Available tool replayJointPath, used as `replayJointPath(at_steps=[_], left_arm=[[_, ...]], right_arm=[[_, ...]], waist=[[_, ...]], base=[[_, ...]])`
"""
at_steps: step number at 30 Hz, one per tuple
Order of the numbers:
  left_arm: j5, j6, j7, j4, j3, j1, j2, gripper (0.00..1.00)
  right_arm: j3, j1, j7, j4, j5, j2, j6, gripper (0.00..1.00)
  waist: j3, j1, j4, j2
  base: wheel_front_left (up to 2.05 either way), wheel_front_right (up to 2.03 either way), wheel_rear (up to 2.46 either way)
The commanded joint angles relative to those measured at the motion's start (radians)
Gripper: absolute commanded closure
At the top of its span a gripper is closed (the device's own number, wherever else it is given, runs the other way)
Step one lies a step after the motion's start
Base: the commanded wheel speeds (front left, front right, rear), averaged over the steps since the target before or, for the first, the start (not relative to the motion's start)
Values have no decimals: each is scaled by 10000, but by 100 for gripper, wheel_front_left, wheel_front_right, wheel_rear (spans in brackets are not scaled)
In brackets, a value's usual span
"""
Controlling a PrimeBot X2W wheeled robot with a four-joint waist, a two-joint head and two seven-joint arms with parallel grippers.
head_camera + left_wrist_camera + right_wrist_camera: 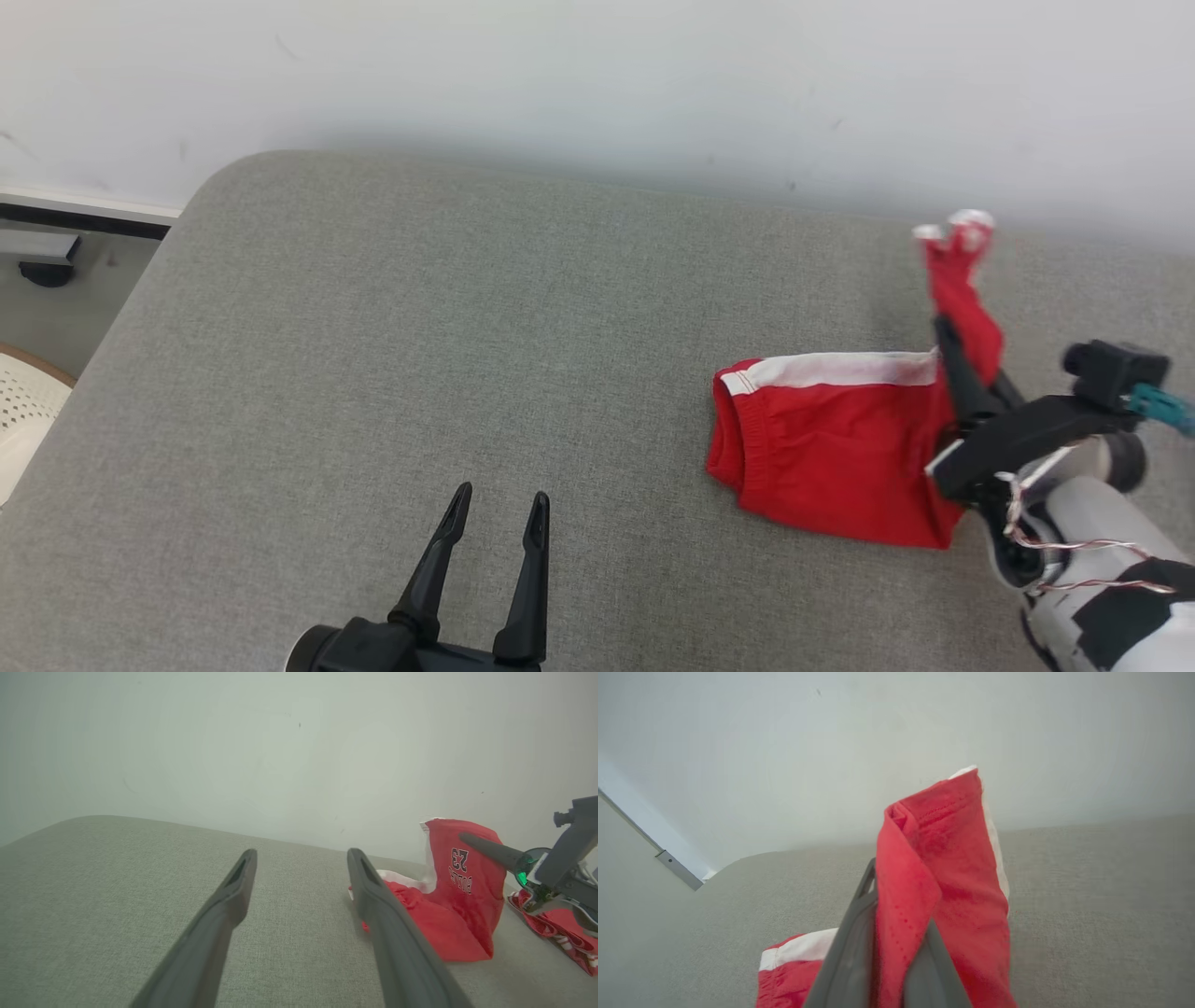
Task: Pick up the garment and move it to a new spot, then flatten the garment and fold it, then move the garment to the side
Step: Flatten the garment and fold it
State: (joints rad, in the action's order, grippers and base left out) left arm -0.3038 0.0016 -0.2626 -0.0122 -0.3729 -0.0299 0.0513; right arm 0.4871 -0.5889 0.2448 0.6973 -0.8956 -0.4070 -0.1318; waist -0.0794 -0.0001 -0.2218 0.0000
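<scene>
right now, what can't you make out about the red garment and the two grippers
- Right wrist view: the right gripper is shut on the garment, whose red cloth covers one fingertip.
- Left wrist view: the garment's striped part runs off the right edge.
- Head view: the open left gripper has its base cut off by the bottom edge.
</scene>
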Motion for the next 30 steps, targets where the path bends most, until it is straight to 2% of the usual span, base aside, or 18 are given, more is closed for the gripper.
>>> replayJointPath(at_steps=[1,11,21,25,26,28,30], left_arm=[[-37,58,-27,4,31,86,-13,0],[-31,51,-27,140,81,40,-12,0],[116,-18,-27,172,163,-83,-12,0],[168,-60,-27,181,213,-145,-13,0],[164,-68,-27,177,211,-149,-12,0],[163,-67,-27,175,196,-178,-12,0],[166,-69,-27,164,191,-179,-12,0]], right_arm=[[221,182,-90,-270,163,91,28,100],[1503,961,-789,-1491,1223,381,28,100],[1536,1939,-1072,-3018,1707,425,28,100],[1592,2201,-1430,-3162,1881,498,28,99],[1590,2239,-1461,-3156,1882,563,28,78],[1787,2306,-1584,-3229,1878,656,28,74],[1896,2390,-1667,-3275,1804,671,28,51]], waist=[[-22,1,-6,0],[-254,1,-23,0],[-332,1,44,0],[-300,1,153,0],[-292,1,169,0],[-260,1,189,0],[-233,1,198,0]], base=[[0,0,0],[0,0,0],[0,0,0],[0,0,0],[0,0,0],[0,0,0],[0,0,0]])
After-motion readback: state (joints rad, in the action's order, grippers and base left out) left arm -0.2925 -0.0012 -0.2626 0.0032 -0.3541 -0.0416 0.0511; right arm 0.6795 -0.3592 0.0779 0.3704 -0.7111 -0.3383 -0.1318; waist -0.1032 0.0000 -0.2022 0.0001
